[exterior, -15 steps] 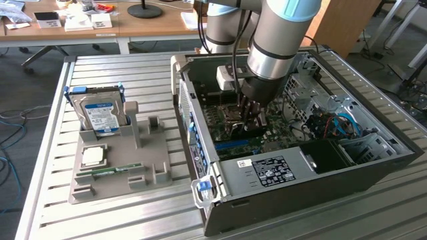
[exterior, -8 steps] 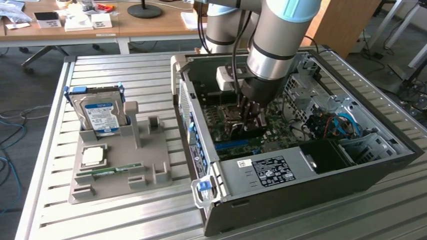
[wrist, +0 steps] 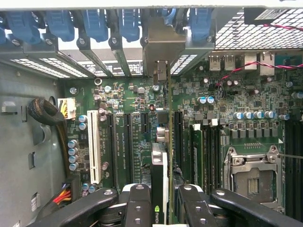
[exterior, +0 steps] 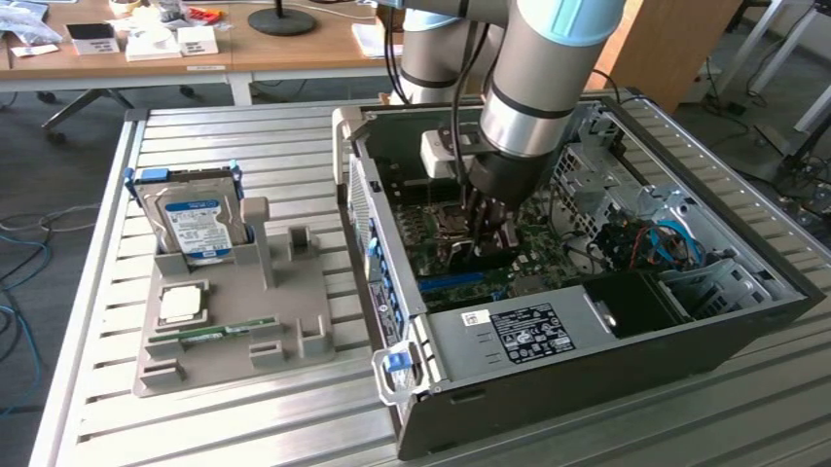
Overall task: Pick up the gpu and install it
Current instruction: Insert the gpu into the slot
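In the wrist view the gpu (wrist: 160, 179) appears edge-on as a thin dark card with a small green logo. Its silver bracket (wrist: 163, 52) reaches the rear slot openings of the case. My gripper (wrist: 163, 205) is shut on the card, one black finger (wrist: 137, 205) on each side. The card stands upright over the motherboard (wrist: 123, 101), in line with the long expansion slots. In the exterior view the gripper (exterior: 485, 226) reaches down inside the open computer case (exterior: 546, 384), low over the board, and the gpu (exterior: 470, 255) shows dark below the fingers.
A grey holder (exterior: 234, 341) on the exterior view's left carries a silver hard drive (exterior: 195, 226), a processor chip (exterior: 179, 304) and a green memory stick (exterior: 224, 331). Inside the case are the power supply (exterior: 526, 336), blue cables (exterior: 668, 243) and the processor socket (wrist: 251, 175).
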Robot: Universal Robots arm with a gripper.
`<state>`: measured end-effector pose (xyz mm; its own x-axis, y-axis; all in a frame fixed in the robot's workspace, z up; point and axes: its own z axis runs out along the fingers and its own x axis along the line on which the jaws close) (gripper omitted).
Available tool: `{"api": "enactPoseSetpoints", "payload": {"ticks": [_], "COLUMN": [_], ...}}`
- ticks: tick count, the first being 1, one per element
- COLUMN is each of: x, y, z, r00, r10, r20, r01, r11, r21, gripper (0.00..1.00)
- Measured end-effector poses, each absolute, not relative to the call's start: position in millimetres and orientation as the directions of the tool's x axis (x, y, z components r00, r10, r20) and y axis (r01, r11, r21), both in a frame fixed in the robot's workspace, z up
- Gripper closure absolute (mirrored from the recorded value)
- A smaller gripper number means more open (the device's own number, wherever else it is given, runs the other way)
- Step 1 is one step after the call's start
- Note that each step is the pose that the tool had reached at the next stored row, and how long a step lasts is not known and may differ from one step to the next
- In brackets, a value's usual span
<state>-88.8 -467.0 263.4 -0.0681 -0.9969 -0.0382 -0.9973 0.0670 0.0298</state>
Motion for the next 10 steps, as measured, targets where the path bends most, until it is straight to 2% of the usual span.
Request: {"api": "enactPoseSetpoints", "payload": {"ticks": [10], "x": [-89.8], "y": [-467.2], "z": [261.1], "r00": [-0.068], "r10": [-0.997], "r20": [-0.038], "r01": [-0.997], "r11": [0.067], "r21": [0.03], "gripper": [0.73]}}
